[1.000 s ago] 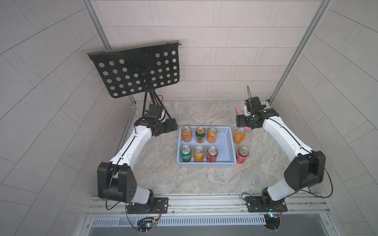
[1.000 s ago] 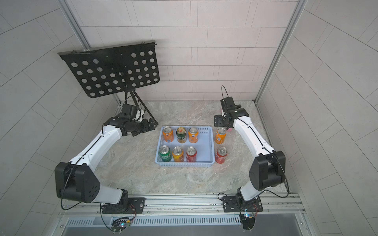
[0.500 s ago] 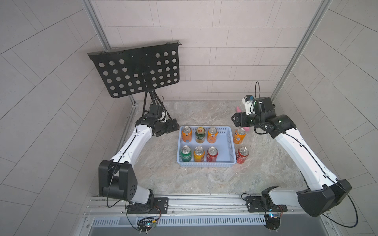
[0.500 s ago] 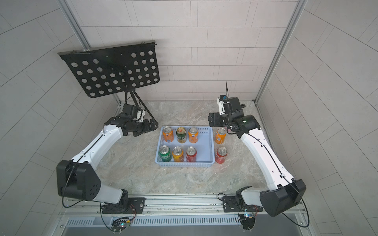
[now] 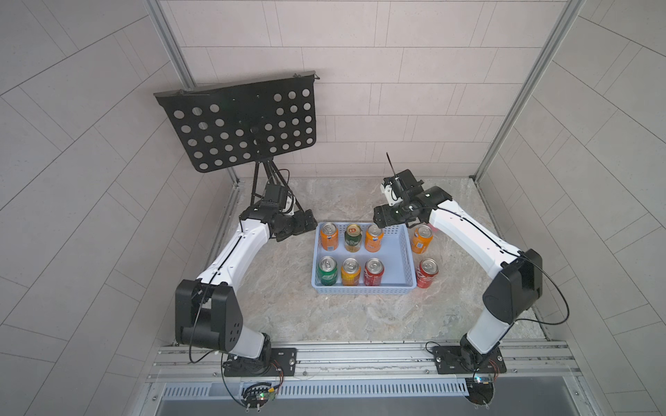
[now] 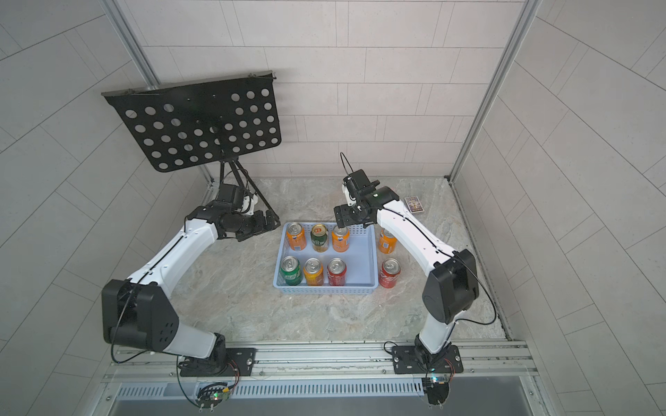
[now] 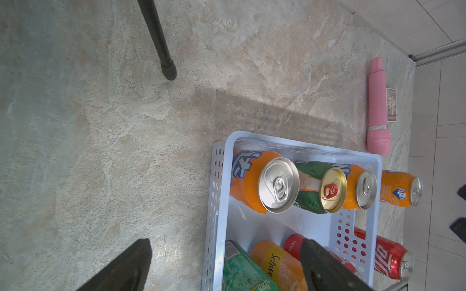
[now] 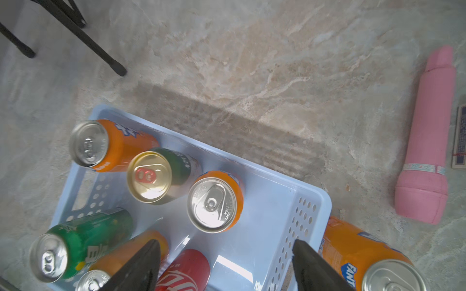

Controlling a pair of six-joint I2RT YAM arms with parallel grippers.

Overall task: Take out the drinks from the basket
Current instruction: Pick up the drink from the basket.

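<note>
Marble tabletop (image 5: 342, 317), basket (image 5: 396, 259), pink tube (image 7: 377, 108) clear only in wrist views

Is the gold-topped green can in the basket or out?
In. The dark green gold-topped soda can stands upright inside the light-blue perforated plastic basket, in its back row.

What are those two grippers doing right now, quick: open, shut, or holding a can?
Left gripper: open, holding nothing.
Right gripper: open, holding nothing.
</note>
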